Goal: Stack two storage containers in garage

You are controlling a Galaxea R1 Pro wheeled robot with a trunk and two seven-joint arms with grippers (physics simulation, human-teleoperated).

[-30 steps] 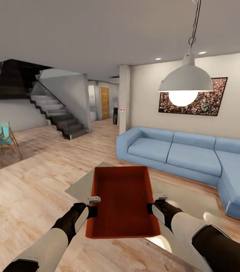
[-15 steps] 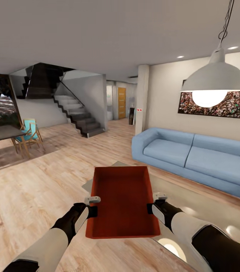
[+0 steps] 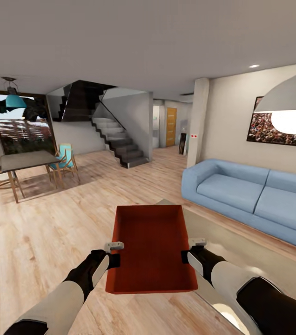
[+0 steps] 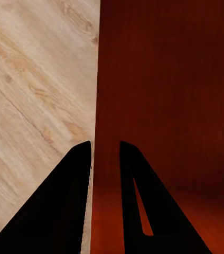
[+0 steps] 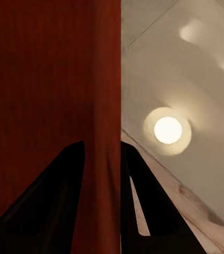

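In the wrist views each tool straddled a wall of the storage container [image 3: 151, 249]: the left tool [image 4: 105, 153] closed over its left wall above wood planks, the right tool [image 5: 102, 153] clamped on its right wall above a glossy pale surface [image 5: 196, 79] mirroring a round lamp glow. The head view showed the red-orange, low-walled bin held level between both arms in the living room. Since the earlier frames the camera had swung left, bringing a dining table [image 3: 24, 160] into sight and shifting the blue sofa [image 3: 255, 195] rightward.
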